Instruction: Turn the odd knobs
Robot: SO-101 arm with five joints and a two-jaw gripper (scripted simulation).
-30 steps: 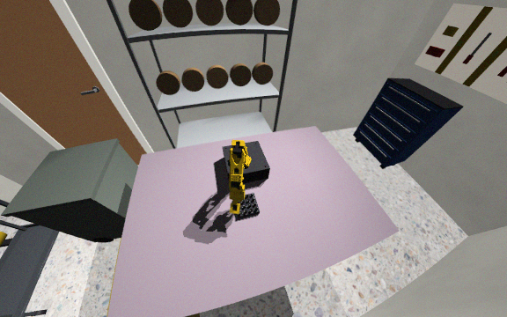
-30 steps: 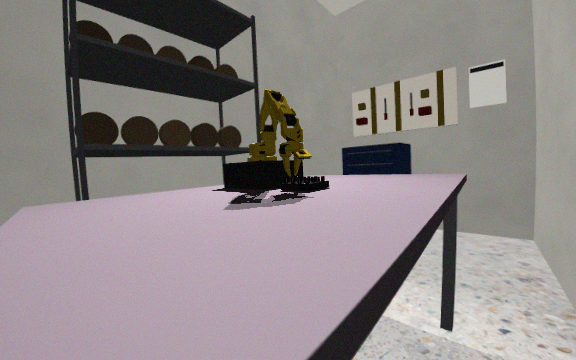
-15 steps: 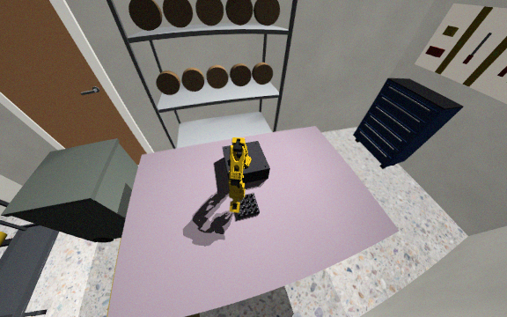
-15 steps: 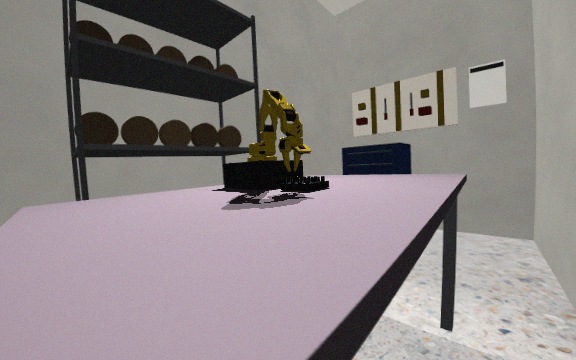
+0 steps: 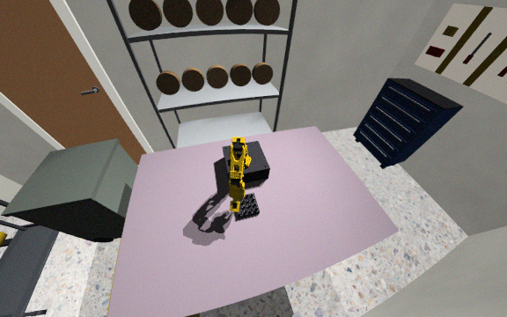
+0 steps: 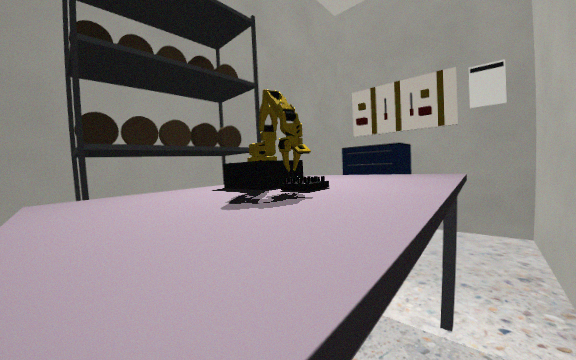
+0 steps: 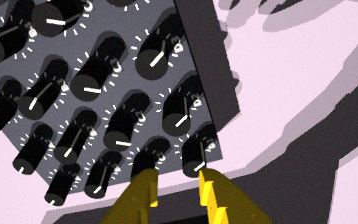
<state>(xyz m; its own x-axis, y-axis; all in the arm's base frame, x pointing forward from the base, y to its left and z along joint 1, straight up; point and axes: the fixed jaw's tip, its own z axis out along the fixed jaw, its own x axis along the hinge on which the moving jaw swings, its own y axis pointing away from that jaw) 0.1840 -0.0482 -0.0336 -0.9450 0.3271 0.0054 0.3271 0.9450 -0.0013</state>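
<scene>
The knob box [image 5: 247, 206] is a small dark panel lying flat on the pink table, in front of the arm's base; it also shows in the exterior view [image 6: 307, 184]. In the wrist view the box [image 7: 105, 90] fills the upper left, with several black knobs bearing white pointers and tick marks. My gripper [image 7: 177, 181] hangs just above the box's left edge, with yellow fingers narrowly apart and nothing between them. Its tips sit just short of two corner knobs, one [image 7: 196, 154] to the right and one [image 7: 146, 161] to the left. The gripper also shows in the top and exterior views [image 5: 235, 206] [image 6: 293, 172].
The arm stands on a black base block [image 5: 246, 160] behind the knob box. A metal shelf rack [image 5: 209, 66] with brown discs stands behind the table. A grey-green box [image 5: 75, 187] is at the table's left, and a blue drawer cabinet [image 5: 405, 119] at the right.
</scene>
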